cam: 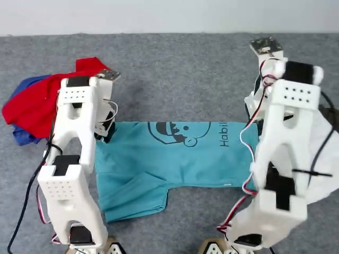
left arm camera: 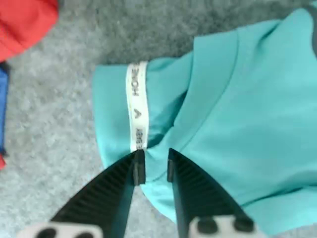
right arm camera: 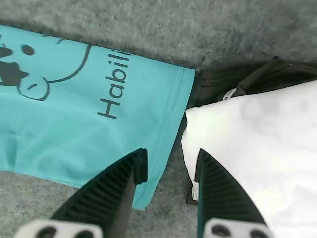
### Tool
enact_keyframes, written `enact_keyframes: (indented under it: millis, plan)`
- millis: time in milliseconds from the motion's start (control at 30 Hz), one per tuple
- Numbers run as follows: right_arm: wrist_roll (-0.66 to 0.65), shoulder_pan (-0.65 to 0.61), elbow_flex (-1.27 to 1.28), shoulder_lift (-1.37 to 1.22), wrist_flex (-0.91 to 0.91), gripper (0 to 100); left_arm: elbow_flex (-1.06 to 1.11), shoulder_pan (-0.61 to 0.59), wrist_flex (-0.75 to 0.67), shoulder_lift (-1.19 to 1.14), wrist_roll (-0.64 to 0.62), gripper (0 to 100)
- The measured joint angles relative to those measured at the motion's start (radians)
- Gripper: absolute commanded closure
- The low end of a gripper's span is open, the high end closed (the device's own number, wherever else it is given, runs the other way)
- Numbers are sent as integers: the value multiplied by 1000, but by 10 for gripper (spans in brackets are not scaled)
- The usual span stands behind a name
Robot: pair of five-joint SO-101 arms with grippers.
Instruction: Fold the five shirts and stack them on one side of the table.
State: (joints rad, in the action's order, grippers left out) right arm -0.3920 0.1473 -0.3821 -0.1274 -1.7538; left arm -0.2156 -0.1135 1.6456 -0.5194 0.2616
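A teal shirt (cam: 175, 164) with a dark cartoon print lies spread across the middle of the grey table, one sleeve folded under at its near left. My left gripper (cam: 106, 129) is at the shirt's collar end. In the left wrist view the left gripper (left arm camera: 152, 166) is slightly open over the bunched collar of the teal shirt (left arm camera: 237, 114), just beside the white neck label (left arm camera: 137, 111). My right gripper (right arm camera: 168, 166) stands open over the hem corner of the teal shirt (right arm camera: 74, 109), one finger above the cloth, the other above a white shirt (right arm camera: 257, 148).
A red shirt (cam: 37, 103) lies crumpled over a blue shirt (cam: 24, 135) at the far left. The white shirt (cam: 326, 153) lies at the right edge, under the right arm, with a dark garment (right arm camera: 247, 79) behind it. Bare grey table (cam: 180, 79) stretches behind the teal shirt.
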Motion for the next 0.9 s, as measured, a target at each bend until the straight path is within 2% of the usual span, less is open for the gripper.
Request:
enact_keyframes:
  millis: [300,500,700,833,900]
  plan:
    - [-11,0,264,410,0,830,207,0,78,72,0,917]
    - [-68,-2,448,695,0,831,425,0,78,388,28,917]
    - [-69,75,605,779,0,832,669,40,58,758,129,917]
    - [-69,147,615,824,-2,832,916,49,-3,916,203,917]
    - [-63,187,615,865,-2,832,1042,43,-89,977,238,917]
